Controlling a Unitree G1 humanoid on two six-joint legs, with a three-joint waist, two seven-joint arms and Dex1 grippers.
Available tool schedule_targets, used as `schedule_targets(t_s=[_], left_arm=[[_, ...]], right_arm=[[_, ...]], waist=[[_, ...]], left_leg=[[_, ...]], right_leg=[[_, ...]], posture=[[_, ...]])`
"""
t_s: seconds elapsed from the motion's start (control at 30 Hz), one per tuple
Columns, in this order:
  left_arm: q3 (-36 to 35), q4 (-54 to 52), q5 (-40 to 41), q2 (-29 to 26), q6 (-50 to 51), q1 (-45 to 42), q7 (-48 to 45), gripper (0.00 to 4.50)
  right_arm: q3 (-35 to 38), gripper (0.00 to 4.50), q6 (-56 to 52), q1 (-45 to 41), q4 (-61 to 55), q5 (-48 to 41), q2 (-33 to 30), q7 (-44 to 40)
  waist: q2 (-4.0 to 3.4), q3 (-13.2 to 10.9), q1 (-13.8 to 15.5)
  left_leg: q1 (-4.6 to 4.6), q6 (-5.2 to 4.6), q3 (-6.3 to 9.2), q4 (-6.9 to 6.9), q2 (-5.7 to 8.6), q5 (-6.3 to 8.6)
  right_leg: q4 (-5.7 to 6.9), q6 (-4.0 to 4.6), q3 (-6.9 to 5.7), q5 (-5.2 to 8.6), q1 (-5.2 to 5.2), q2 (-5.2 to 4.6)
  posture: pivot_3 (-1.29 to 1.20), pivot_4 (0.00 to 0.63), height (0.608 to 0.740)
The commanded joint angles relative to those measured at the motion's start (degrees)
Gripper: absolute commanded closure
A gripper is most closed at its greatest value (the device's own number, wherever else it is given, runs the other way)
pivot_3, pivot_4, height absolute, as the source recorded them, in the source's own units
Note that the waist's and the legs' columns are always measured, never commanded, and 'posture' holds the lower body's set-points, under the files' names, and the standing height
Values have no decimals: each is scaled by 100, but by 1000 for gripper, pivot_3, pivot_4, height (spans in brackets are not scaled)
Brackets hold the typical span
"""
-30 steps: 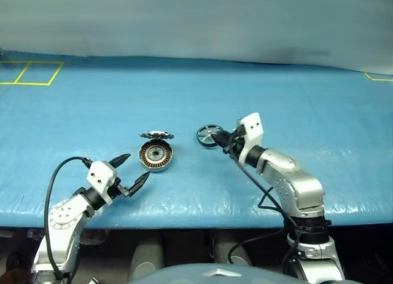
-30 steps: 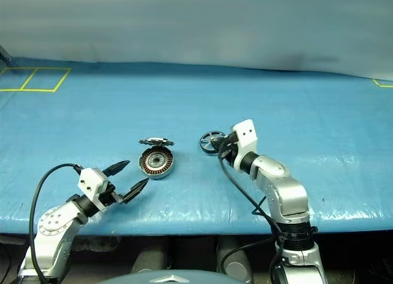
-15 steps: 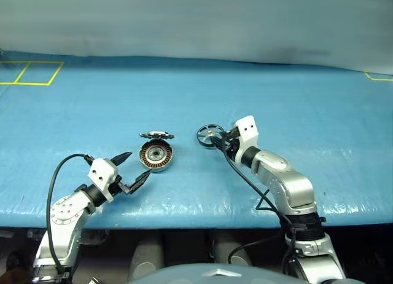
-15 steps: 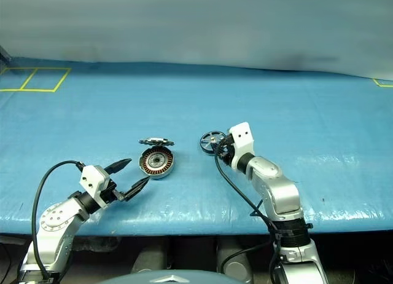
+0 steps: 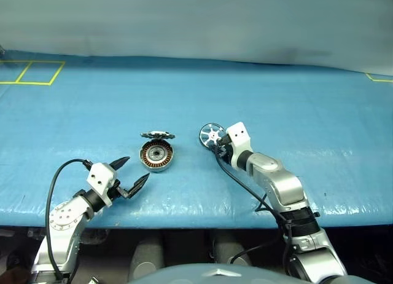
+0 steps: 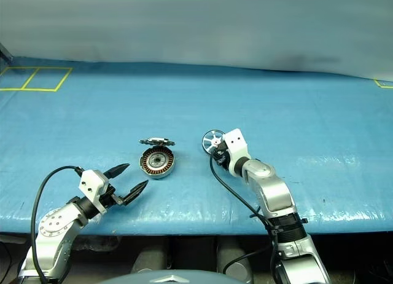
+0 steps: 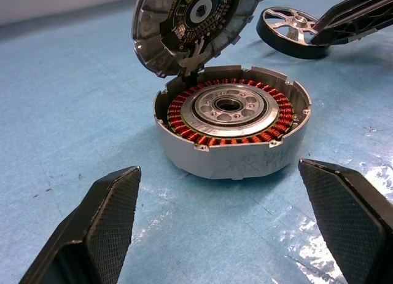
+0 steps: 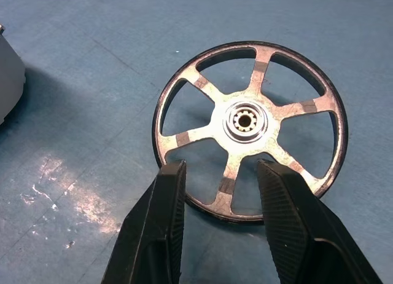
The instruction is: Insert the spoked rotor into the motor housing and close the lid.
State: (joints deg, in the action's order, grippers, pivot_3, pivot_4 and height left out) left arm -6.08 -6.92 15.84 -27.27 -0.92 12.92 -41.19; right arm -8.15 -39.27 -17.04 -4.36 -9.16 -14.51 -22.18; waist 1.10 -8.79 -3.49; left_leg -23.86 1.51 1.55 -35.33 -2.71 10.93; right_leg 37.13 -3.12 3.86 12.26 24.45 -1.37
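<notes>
We see the spoked rotor (image 8: 249,129), a small silver wheel with six spokes, a toothed central hub and a dark outer rim, lying on the blue table cover (image 5: 295,93). In the head view it sits just right of centre, at about three o'clock from the motor housing (image 5: 156,156) and a little farther back. The housing is a round, shallow grey case with a ring of copper-red windings around a pale metal centre. Its lid (image 5: 158,135), a thin silvery plate with cut-outs and a toothed edge, stands raised on its hinge at the housing's twelve o'clock side.

Our right gripper (image 8: 216,189) is partly closed, its two black fingers reaching over the near rim of the rotor with one spoke lying in the gap between them. We cannot tell whether the fingers press on the rotor; nothing is lifted. Our left gripper (image 5: 134,176) is spread wide and holds nothing, its fingers apart at about seven o'clock from the housing, near it but not touching.

Compared with a second ago, the right gripper has come down and rolled at the rotor, and its fingers have widened slightly. The rotor, which then looked darker, now shows its bright spoked face. The left gripper, housing and lid are as before.
</notes>
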Motion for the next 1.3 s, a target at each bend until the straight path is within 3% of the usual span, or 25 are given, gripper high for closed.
schedule_targets(t_s=[0.03,0.13,0.37,0.53,0.83,1.3], left_arm=[[-50,-183,-16,-22,-120,-2,31,0],[-53,-171,-13,-21,-128,-16,30,0],[-84,-178,21,-35,-124,-8,10,0],[-84,-181,99,-29,-98,-5,-54,0],[-33,-118,198,-20,-67,-87,-215,0],[-64,-117,167,-25,-59,-52,-262,0]], right_arm=[[147,3462,-42,-31,8,-55,73,73],[196,4475,-63,7,-108,-116,111,78],[990,4492,-297,121,-511,-1213,439,-245],[2208,4492,-1160,139,-671,-3475,865,-845],[1483,4492,-1866,790,-686,-3885,326,-1472],[622,4492,-1774,444,-856,-3942,748,-1389]], waist=[[0,0,0],[0,0,0],[-1,-1,0],[-3,-2,-4],[-4,-2,-24],[-2,-2,-25]], left_leg=[[0,0,0,0,0,0],[0,0,0,1,0,0],[-2,0,0,3,0,0],[-2,-1,2,2,-1,0],[-1,-3,1,3,-1,1],[-3,-2,2,1,-2,2]], right_leg=[[0,0,0,0,0,0],[0,0,0,0,0,0],[0,0,0,0,2,1],[0,-1,0,0,0,1],[-1,0,0,0,0,1],[-2,0,0,0,3,2]], posture=[[0,150,740],[0,150,740],[0,150,740],[0,150,740],[0,150,740],[0,150,740]])
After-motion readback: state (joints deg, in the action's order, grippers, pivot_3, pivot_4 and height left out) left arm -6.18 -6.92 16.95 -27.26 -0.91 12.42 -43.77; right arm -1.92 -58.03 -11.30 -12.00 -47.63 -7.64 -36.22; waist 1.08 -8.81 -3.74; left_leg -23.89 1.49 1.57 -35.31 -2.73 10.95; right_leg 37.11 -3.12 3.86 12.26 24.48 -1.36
